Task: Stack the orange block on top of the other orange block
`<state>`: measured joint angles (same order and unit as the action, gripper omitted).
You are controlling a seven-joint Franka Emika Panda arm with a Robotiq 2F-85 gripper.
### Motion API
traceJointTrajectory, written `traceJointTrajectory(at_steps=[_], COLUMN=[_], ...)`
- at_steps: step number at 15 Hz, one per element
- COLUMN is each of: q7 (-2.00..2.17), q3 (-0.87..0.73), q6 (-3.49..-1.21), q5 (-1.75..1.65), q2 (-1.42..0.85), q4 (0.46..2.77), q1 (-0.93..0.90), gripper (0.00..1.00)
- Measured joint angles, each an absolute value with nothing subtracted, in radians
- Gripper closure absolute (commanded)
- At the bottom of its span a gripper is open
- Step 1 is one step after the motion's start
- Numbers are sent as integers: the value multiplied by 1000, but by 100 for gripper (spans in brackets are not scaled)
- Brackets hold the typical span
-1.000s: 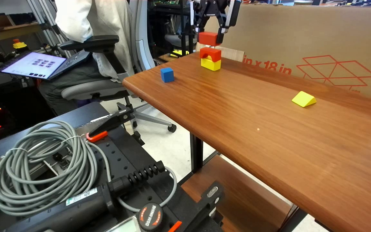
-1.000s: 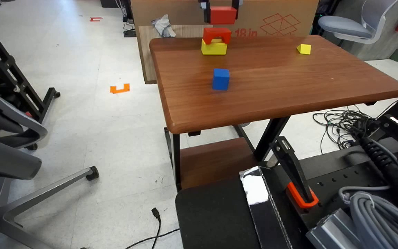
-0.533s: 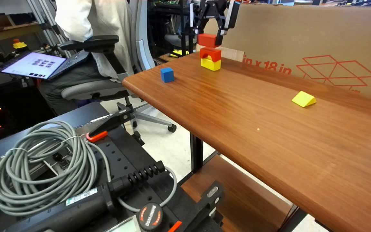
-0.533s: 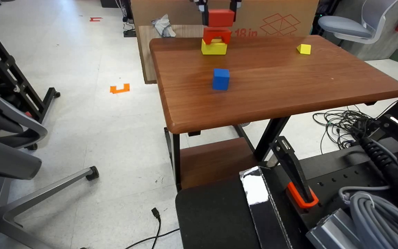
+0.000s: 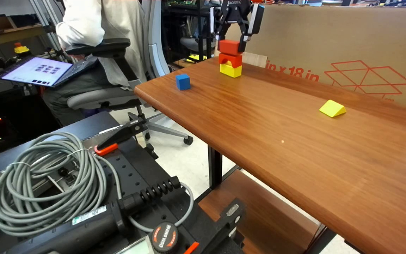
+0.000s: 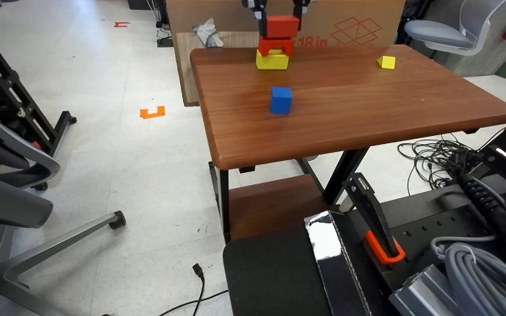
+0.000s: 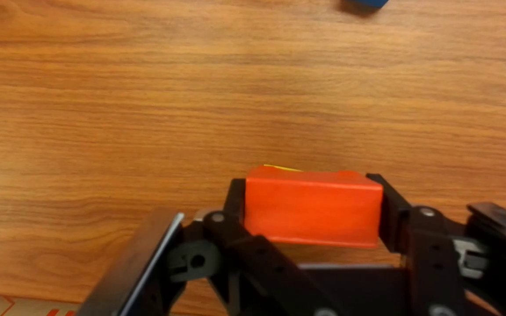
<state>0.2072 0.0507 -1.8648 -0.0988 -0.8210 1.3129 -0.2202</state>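
A black gripper (image 7: 313, 207) grasps the oblong orange block (image 6: 282, 27) between its two fingers, one at each end. The block is just above the orange arch (image 6: 276, 43), so close that contact cannot be told. Under the orange arch sits a yellow block (image 6: 272, 62).

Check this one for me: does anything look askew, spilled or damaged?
Slightly askew: in an exterior view, the orange block held by the gripper sits off-centre, toward that picture's right, above the arched orange block, so their ends don't line up. Whether the two touch is unclear. No spill or damage shows.
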Motion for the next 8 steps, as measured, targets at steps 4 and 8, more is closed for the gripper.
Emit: traceJointTrajectory(at_steps=[4, 8], q7=[209, 209], q3=[50, 48], q6=[-1842, -1842], q5=[-100, -116], q2=[-837, -827], q4=[1288, 1277], q1=[-223, -226], gripper=[0, 0])
